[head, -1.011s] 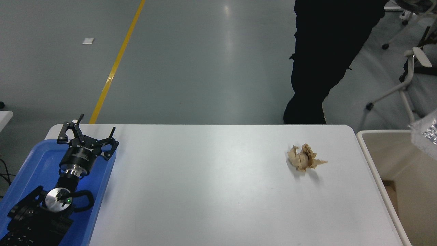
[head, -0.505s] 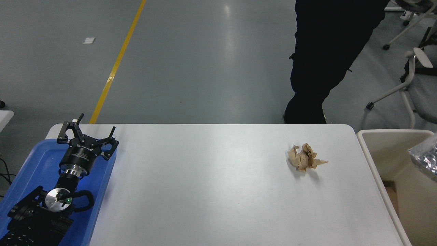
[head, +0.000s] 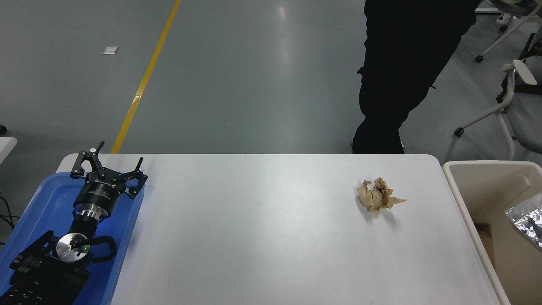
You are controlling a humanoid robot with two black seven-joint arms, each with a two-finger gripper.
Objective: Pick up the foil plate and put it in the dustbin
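Observation:
The shiny crinkled foil plate (head: 527, 218) shows at the picture's right edge, inside the cream dustbin (head: 455, 176) that stands against the table's right end. Part of the plate is cut off by the frame. No gripper or arm is seen holding it; the right gripper is out of view. My left gripper (head: 109, 163) is parked at the lower left over the blue tray, its fingers spread open with nothing between them.
A crumpled brown paper wad (head: 378, 195) lies on the white table (head: 254, 237) toward its right. A blue tray (head: 46, 207) sits under the left arm. A person in dark clothes (head: 402, 63) stands beyond the far edge; office chairs (head: 516, 97) at top right.
The foil plate has dropped lower at the right edge, from above the dustbin's rim down into the bin. The left arm and paper wad have not moved.

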